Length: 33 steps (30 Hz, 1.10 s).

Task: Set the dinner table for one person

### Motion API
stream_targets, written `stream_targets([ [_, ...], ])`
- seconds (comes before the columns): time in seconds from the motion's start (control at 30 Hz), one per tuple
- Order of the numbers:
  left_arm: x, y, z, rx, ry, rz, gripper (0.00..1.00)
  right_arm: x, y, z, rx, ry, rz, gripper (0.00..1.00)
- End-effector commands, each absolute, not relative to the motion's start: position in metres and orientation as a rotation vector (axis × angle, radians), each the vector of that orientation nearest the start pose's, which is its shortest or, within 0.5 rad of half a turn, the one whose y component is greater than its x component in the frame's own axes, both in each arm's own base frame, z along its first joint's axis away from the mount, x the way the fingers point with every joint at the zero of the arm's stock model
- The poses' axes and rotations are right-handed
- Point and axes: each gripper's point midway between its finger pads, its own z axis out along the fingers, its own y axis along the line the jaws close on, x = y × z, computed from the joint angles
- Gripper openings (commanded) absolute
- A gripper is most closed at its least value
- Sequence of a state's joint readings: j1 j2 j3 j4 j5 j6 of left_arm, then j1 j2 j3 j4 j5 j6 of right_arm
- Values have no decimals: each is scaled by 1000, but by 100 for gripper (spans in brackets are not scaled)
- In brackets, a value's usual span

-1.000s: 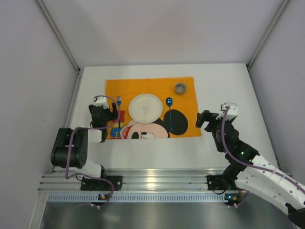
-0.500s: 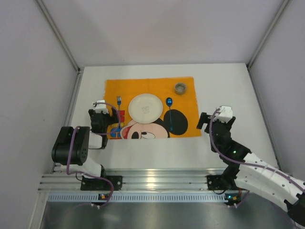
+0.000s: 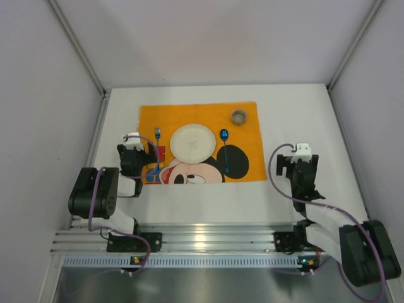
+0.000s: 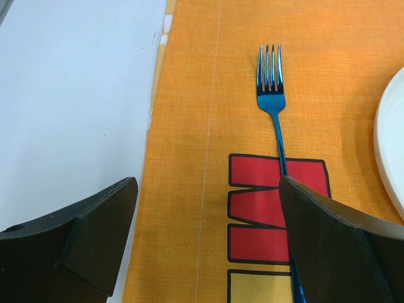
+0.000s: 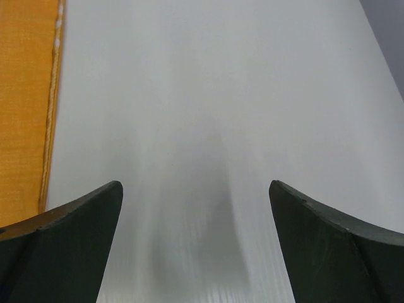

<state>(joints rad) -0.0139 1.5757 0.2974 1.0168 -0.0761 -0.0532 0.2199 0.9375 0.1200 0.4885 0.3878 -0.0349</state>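
Right end effector (image 5: 194,184) hangs over the dinner table (image 5: 208,76).

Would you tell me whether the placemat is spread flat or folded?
Spread flat: the placemat shows as one full rectangle, no folds.

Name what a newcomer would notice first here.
The bright orange Mickey Mouse placemat in the middle of the white dinner table dominates. On it sits a white plate, with a blue fork to its left, a blue spoon to its right and a small grey cup near the placemat's far right corner.
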Motion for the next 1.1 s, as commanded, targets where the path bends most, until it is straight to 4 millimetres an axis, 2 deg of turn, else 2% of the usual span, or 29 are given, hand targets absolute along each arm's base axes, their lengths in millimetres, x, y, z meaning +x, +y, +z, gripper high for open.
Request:
stream_targets([
  [0.0, 392, 6, 82, -91, 1729, 19, 99, 338, 18, 134, -119, 1624, -109, 100],
  [0.03, 393, 6, 82, -89, 1729, 20, 99, 345, 16, 127, -139, 1642, -115, 100],
  [0.07, 393, 6, 83, -89, 1728, 20, 99, 352, 18, 140, -156, 1585, -108, 100],
  [0.1, 393, 6, 83, -89, 1726, 20, 99, 356, 25, 141, -200, 1568, -85, 100],
  [0.17, 393, 6, 83, -89, 1726, 20, 99, 364, 26, 136, -163, 1567, -33, 100],
  [0.2, 393, 6, 83, -91, 1727, 19, 99, 366, 33, 148, -205, 1495, -12, 100],
  [0.27, 393, 6, 82, -91, 1729, 19, 99, 358, 21, 126, -156, 1543, -28, 100],
  [0.3, 393, 6, 83, -89, 1726, 20, 99, 357, 18, 146, -118, 1440, -21, 100],
  [0.37, 393, 6, 83, -88, 1726, 19, 99, 366, 13, 127, -104, 1532, -13, 100],
  [0.43, 393, 6, 82, -89, 1728, 20, 99, 380, 9, 121, -72, 1592, -20, 100],
  [0.5, 393, 6, 83, -91, 1726, 19, 99, 381, 2, 120, -31, 1603, -32, 100],
  [1.07, 393, 6, 82, -89, 1728, 18, 99, 382, -3, 119, -1, 1608, -44, 100],
])
